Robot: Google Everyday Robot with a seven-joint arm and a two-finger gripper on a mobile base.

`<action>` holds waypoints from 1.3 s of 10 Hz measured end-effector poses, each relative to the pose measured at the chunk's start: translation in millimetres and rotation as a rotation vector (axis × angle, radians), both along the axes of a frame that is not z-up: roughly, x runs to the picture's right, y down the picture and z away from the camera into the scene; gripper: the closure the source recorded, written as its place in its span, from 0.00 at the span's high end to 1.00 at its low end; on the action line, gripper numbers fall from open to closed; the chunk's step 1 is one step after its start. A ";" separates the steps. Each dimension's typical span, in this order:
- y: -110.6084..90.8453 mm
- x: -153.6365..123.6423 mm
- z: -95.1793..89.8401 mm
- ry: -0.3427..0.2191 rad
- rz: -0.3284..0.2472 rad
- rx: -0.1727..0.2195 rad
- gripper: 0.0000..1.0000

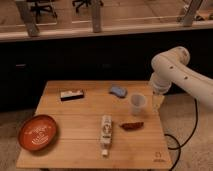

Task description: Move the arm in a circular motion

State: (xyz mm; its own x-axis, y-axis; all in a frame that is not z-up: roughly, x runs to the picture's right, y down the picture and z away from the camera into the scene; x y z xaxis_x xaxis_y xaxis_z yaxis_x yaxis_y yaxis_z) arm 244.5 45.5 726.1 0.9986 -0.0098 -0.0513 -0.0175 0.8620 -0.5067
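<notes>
The arm [175, 70] is large, glossy and white, and comes in from the right edge. It bends at a bulbous joint above the table's right rim. From that joint it drops to the gripper [158, 101], which hangs at the right edge of the wooden table [80, 112]. The gripper sits just right of a translucent cup [138, 103] and close to it. Nothing is seen held in it.
On the table are a blue sponge [118, 91], a dark and white box [71, 94], a red plate [37, 132], a pale bottle [105, 134] lying flat and a small red-brown item [131, 126]. A black cable [186, 135] hangs right of the table. A dark wall stands behind.
</notes>
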 end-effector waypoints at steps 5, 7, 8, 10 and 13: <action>-2.5 -35.8 6.3 -0.014 -0.062 0.002 0.80; -12.2 -50.2 15.0 -0.025 -0.081 0.007 0.80; -12.5 -51.9 16.5 -0.026 -0.091 0.006 0.80; -11.9 -72.8 17.0 -0.043 -0.119 0.004 0.80; -13.8 -100.0 22.5 -0.070 -0.159 0.008 0.80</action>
